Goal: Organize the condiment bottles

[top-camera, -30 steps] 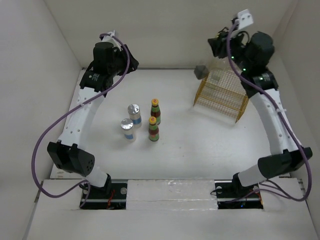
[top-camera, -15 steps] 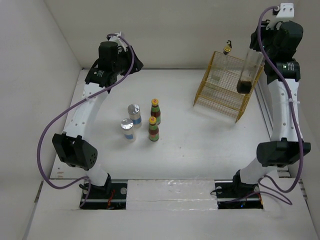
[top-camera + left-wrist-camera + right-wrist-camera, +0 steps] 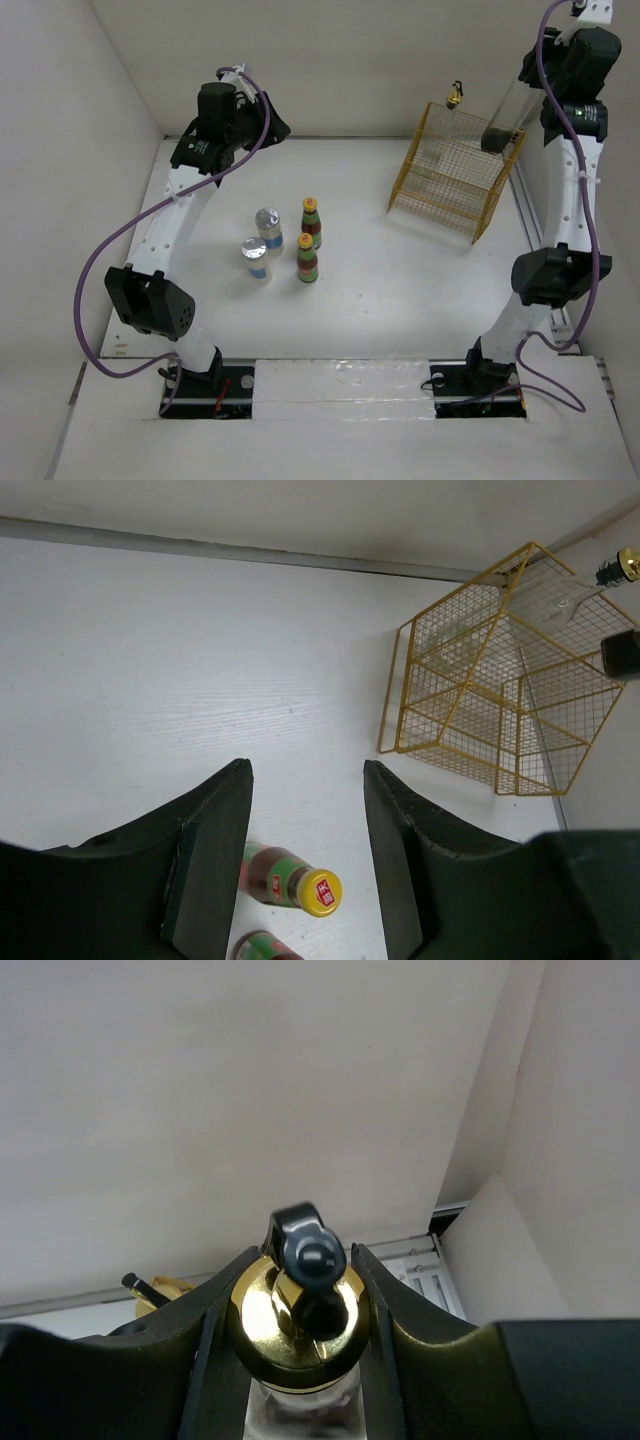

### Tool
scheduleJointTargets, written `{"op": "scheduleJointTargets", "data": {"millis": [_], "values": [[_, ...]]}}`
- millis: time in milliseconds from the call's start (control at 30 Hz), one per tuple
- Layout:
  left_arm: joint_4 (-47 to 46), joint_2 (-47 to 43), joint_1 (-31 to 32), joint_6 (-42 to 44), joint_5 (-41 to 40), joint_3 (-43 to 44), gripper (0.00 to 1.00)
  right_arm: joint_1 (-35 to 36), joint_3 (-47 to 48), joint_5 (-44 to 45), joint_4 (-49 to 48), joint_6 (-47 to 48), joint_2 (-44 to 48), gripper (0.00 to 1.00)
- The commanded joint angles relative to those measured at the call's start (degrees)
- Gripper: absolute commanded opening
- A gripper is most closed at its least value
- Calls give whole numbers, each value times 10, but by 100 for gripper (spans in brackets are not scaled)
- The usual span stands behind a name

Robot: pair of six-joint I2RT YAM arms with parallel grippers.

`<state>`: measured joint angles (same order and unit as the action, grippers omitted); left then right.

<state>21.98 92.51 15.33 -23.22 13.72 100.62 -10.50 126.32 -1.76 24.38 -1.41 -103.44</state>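
My right gripper [image 3: 540, 75] is shut on the gold cap [image 3: 262, 1312] of a tall clear glass bottle [image 3: 505, 112]. The bottle has dark liquid at its bottom and hangs tilted above the right rear of the yellow wire rack [image 3: 445, 185]. The second glass bottle [image 3: 440, 140] leans in the rack, gold cap up [image 3: 625, 565]. Two dark red-green labelled bottles [image 3: 311, 222] [image 3: 307, 258] and two white silver-lidded bottles [image 3: 268, 230] [image 3: 256, 258] stand mid-table. My left gripper [image 3: 268, 125] is open and empty, high above one dark bottle [image 3: 290, 880].
White walls close the table on the left, back and right. The wire rack [image 3: 490, 710] stands at the back right near the right wall. The held bottle's dark bottom [image 3: 620, 655] shows beside the rack in the left wrist view.
My right arm has swung right with the glass bottle and brought it above the rack's right side. The left arm shifted slightly early on, then stayed still.
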Motion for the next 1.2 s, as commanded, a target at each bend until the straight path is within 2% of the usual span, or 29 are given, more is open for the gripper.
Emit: {"op": "scheduleJointTargets", "data": {"millis": [0, 233, 433, 733, 1167], "values": [[-26, -8, 1, -5, 12, 4, 44, -4, 56, 11, -70, -29, -8, 0], [-26, -8, 1, -5, 12, -3, 44, 12, -24, 68, -167, -50, 16, 0], [-26, -8, 1, -5, 12, -9, 44, 18, -30, 105, -193, -50, 16, 0], [-26, -8, 1, -10, 12, -9, 44, 23, -35, 117, -203, -50, -2, 0], [-26, -19, 1, -10, 7, -39, 44, 34, -280, 113, -267, -37, 74, 0]]}}
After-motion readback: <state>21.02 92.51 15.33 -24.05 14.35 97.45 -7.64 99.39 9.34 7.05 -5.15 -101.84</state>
